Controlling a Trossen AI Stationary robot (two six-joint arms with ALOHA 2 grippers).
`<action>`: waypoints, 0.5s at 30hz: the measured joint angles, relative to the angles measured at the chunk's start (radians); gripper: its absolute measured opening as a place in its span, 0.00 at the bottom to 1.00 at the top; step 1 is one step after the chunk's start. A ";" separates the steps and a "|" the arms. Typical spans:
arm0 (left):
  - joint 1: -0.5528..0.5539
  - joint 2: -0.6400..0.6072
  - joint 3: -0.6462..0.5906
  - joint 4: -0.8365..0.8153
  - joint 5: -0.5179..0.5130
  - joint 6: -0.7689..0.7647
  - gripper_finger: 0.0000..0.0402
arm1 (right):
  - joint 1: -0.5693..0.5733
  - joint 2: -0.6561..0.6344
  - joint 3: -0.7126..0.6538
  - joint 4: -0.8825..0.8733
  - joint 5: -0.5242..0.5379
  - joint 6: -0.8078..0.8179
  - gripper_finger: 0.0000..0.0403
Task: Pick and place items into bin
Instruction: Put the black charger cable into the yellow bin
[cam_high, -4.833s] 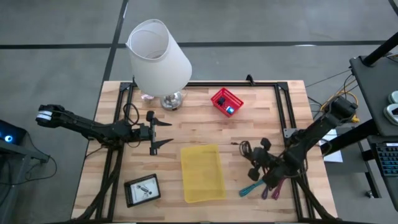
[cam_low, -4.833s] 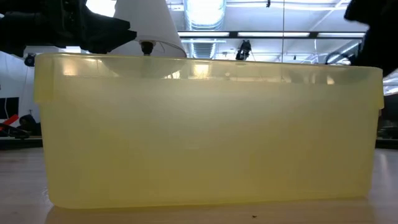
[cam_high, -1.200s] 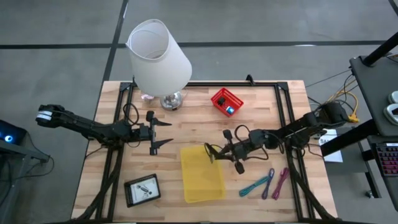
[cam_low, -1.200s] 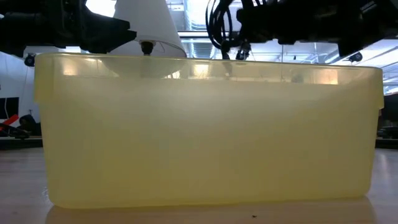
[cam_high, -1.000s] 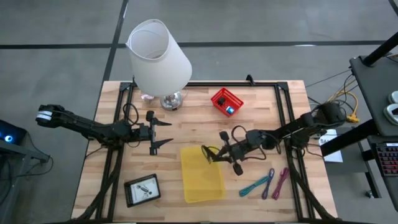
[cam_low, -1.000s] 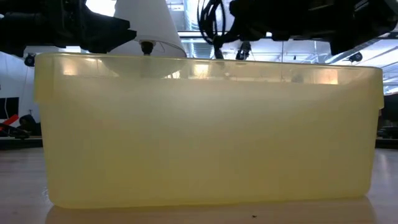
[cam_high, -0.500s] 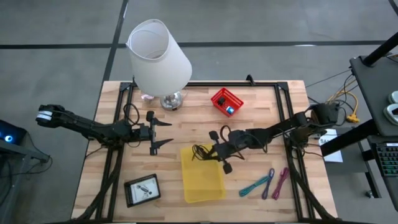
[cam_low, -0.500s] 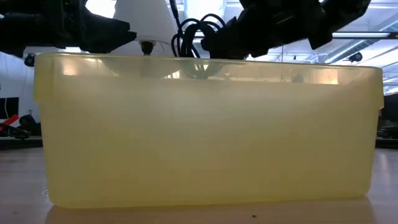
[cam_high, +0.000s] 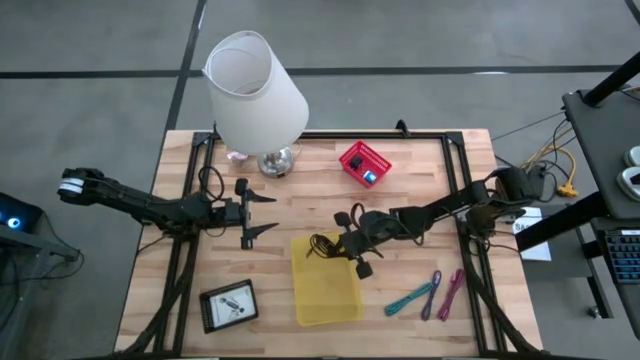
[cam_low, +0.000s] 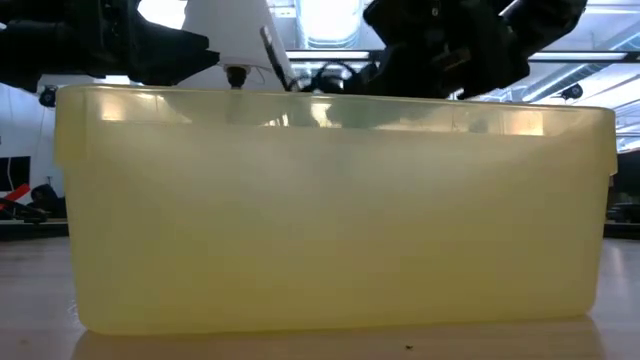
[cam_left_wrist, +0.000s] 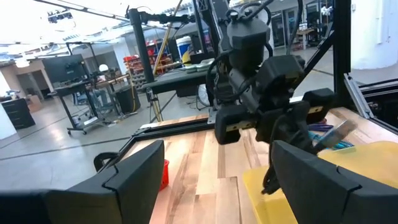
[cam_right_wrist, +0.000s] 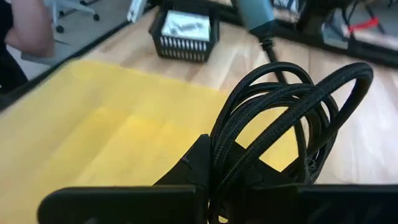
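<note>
The bin (cam_high: 326, 280) is a pale yellow tub at the table's near middle; its wall (cam_low: 330, 210) fills the low view. My right gripper (cam_high: 340, 246) reaches from the right over the bin's far end, shut on the black coiled cable (cam_high: 322, 245), whose loops (cam_right_wrist: 292, 112) show large in the right wrist view. Teal and pink-purple strips (cam_high: 428, 295) lie flat on the table right of the bin. A white card lies in a black tray (cam_high: 228, 305) at the near left. My left gripper (cam_high: 265, 214) waits open, left of the bin. My right gripper pinches several strands of the cable's coil (cam_right_wrist: 219, 163) between its two fingers. The fingers come from the table's right, slanting down. The loops stick out past the fingertips, above the bin's yellow floor (cam_right_wrist: 93, 124) and about level with its rim (cam_low: 330, 78).
A big white lamp (cam_high: 255, 90) stands at the far left of the table. A red basket (cam_high: 363, 163) sits at the far middle. Black frame rails (cam_high: 455, 180) run along the table's sides. People and furniture show in the room beyond.
My right gripper has gone toward the table's left with the cable, from beside the bin's right wall to over its far end. It has turned and stayed at about the same height, and the coil is now at about rim height.
</note>
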 joint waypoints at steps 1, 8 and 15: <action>0.000 0.000 0.000 0.000 0.000 0.000 0.69 | -0.002 0.002 0.001 -0.015 0.000 0.005 0.03; 0.000 0.000 0.000 0.000 0.000 0.000 0.69 | -0.009 0.011 0.001 -0.033 -0.001 0.022 0.03; 0.000 0.000 0.000 0.000 0.000 0.000 0.69 | -0.013 0.012 0.000 -0.081 0.008 0.055 0.03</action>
